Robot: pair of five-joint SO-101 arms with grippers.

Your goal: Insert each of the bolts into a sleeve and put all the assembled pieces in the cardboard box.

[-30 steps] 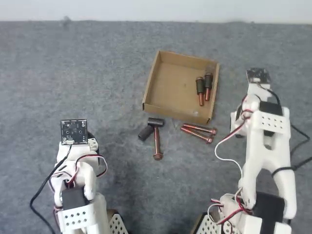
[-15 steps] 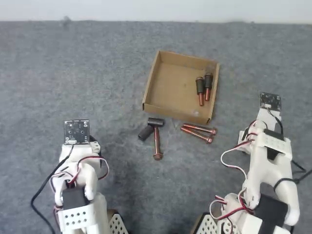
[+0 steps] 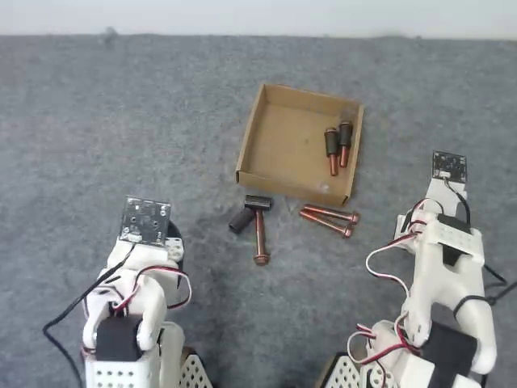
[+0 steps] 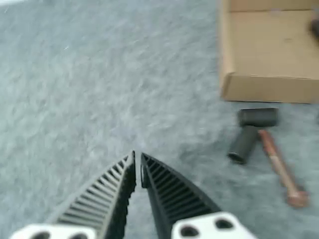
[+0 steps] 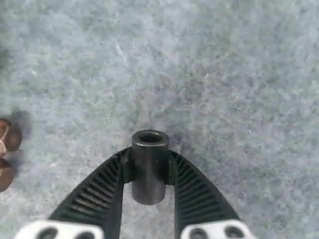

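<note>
1. Since a second ago the right arm (image 3: pixel 444 259) has drawn back from beside the cardboard box (image 3: pixel 249 141) toward the lower right of the high view. Over the last half second it has kept its place, while the left arm (image 3: pixel 133 283) has shifted a little rightward in the lower left.
2. Right claw (image 5: pixel 149 154) is clamped on a black sleeve (image 5: pixel 148 174), one ribbed finger on each side. The sleeve's open bore faces the wrist camera.
3. Left claw (image 4: pixel 138 158) is narrow, its fingers nearly meeting with only a slit between them. It holds nothing and sits over the bare grey table (image 3: pixel 121 121).
4. The cardboard box sits open at the upper centre of the high view. Two assembled pieces (image 3: pixel 331 145) lie side by side in its right part, dark sleeves toward the top of the frame and copper shafts pointing down.
5. Just below the box's lower wall, a crosswise sleeve (image 3: pixel 257 203) lies at the upper end of a long bolt (image 3: pixel 259 234). The bolt runs down the frame with its head at the bottom. Whether its tip enters the sleeve I cannot tell.
6. A tilted sleeve (image 3: pixel 240 220) lies just left of that bolt, near the crosswise sleeve.
7. A pair of bare bolts (image 3: pixel 329 213) lies close together below the box's lower right corner, heads to the right.
</note>
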